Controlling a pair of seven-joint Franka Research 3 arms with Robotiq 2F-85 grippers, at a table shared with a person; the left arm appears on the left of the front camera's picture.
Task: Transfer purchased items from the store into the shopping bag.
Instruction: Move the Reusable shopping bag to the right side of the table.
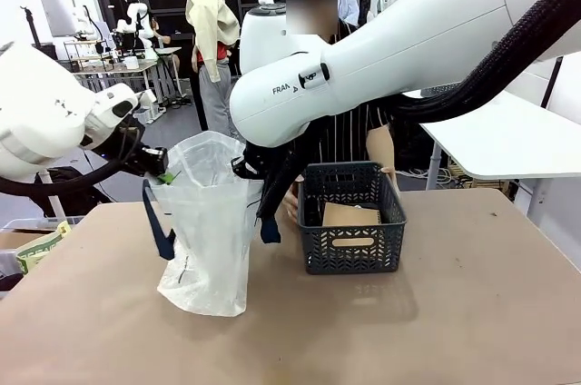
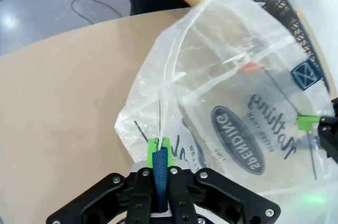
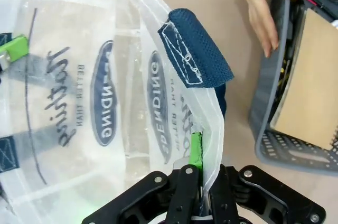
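Observation:
The translucent white shopping bag point(image 1: 211, 231) stands on the table, held open between my two grippers. My left gripper point(image 1: 162, 167) point(image 2: 161, 149) is shut on the bag's rim at its navy strap handle point(image 2: 160, 167). My right gripper point(image 1: 257, 176) point(image 3: 203, 156) is shut on the opposite rim, just below the other navy handle point(image 3: 196, 49). Right of the bag sits the black lattice basket point(image 1: 352, 249) point(image 3: 266, 129), with a flat brown card-like item point(image 1: 349, 216) point(image 3: 311, 86) inside. A small white and red piece point(image 2: 243, 64) shows through the bag's wall.
A person stands behind the basket, one hand point(image 3: 263, 7) resting on its left rim. A white side table point(image 1: 508, 140) stands at the far right. The brown tabletop point(image 1: 436, 330) has free room in front of the basket and the bag.

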